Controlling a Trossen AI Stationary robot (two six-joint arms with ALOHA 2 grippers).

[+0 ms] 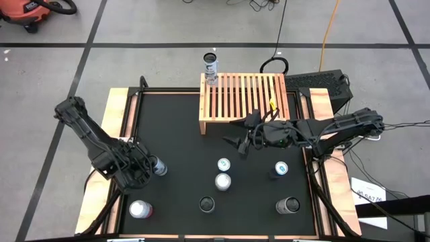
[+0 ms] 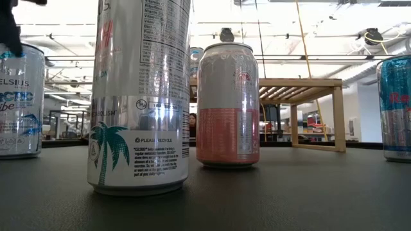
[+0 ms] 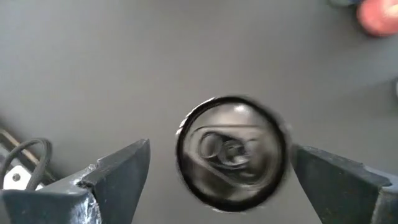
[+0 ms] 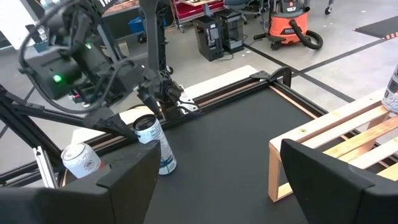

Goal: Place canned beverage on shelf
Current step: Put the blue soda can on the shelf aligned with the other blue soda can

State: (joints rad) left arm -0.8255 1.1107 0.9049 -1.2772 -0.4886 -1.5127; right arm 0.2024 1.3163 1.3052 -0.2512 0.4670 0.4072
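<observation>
A white-and-blue can (image 1: pixel 160 166) stands upright on the black table at the left. My left gripper (image 1: pixel 149 165) is open and points down over it. In the left wrist view the can's silver top (image 3: pixel 233 152) lies between the two fingers with a gap on each side. The right wrist view shows this can (image 4: pixel 157 146) under the left gripper (image 4: pixel 155 99). The light-wood slatted shelf (image 1: pixel 245 101) stands at the table's far side, with one can (image 1: pixel 211 67) upright on its far left corner. My right gripper (image 1: pixel 239 136) is open and empty, just in front of the shelf's near edge (image 4: pixel 323 134).
Several other cans stand on the table: two in the middle (image 1: pixel 223 164) (image 1: pixel 222 181), one near the front (image 1: pixel 207 204), one at the front left (image 1: pixel 140 210), two at the right (image 1: pixel 281 169) (image 1: pixel 288 205). The low view shows cans close up (image 2: pixel 141 96) (image 2: pixel 228 102).
</observation>
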